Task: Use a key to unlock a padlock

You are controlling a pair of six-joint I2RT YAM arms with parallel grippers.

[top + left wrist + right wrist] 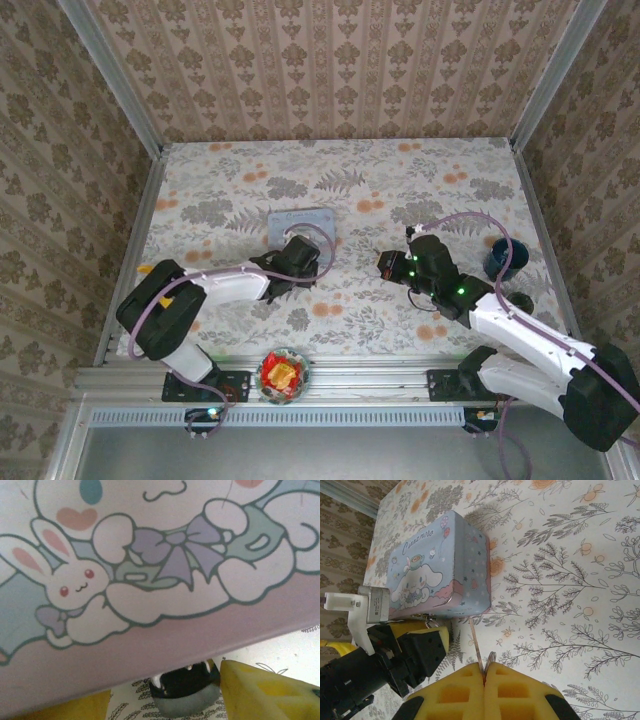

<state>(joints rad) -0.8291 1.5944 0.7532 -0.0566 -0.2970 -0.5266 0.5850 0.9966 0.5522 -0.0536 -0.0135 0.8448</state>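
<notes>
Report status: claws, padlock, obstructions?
Left claw open, straddling small dark squarish padlock at edge of pale blue cartoon tin. Right claw shut on thin silvery key, apart from padlock. No obstruction seen.

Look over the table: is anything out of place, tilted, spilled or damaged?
Nothing is spilled or damaged. One oddity: the bowl of what look like wrapped sweets sits off the patterned tabletop, on the metal rail at the near edge. The right gripper pinches the key normally.

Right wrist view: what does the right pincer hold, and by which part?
The right pincer is shut on the key, gripping its ringed head end; the thin blade sticks out toward the tin.
</notes>
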